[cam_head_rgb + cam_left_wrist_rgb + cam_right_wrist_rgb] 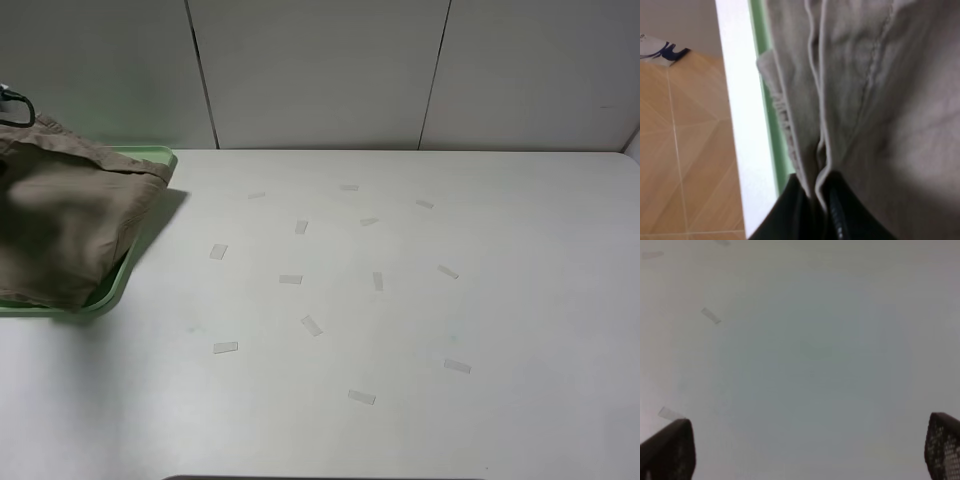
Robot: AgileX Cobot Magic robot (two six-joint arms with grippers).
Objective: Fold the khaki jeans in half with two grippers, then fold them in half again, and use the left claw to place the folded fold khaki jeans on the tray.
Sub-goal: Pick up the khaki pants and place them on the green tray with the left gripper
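Pale grey-white tabletop (400,420) against a wall of off-white panels split by dark seams. Wood-tone tiled floor shows beyond the table's edge in the left wrist view.

Far-left corner of the tabletop: the tray (128,268), mint green, low rim, rounded corners, cut off by the frame's left edge. Only its far rim, right rim and part of the near rim show. In the left wrist view the tray (771,135) is a thin green strip along the table's white edge.

In the tray: the khaki jeans (65,225), a folded, bunched bundle covering nearly all of the tray floor. Long axis runs roughly from the far edge toward the near edge of the table. Far right corner of the cloth laps over the tray's far rim; the rest sits inside. Whether all of the fabric has settled flat cannot be told.

Left claw (821,202): black jaws drawn together, pinched on stacked hemmed edges of the khaki jeans (880,95). Layers fan away from the grip.

Centre and right of the tabletop: small scattered tape strips (290,279), lying at mixed angles.

Right gripper (810,450): the two black fingertips (670,450) stand wide apart over bare table, nothing between them.
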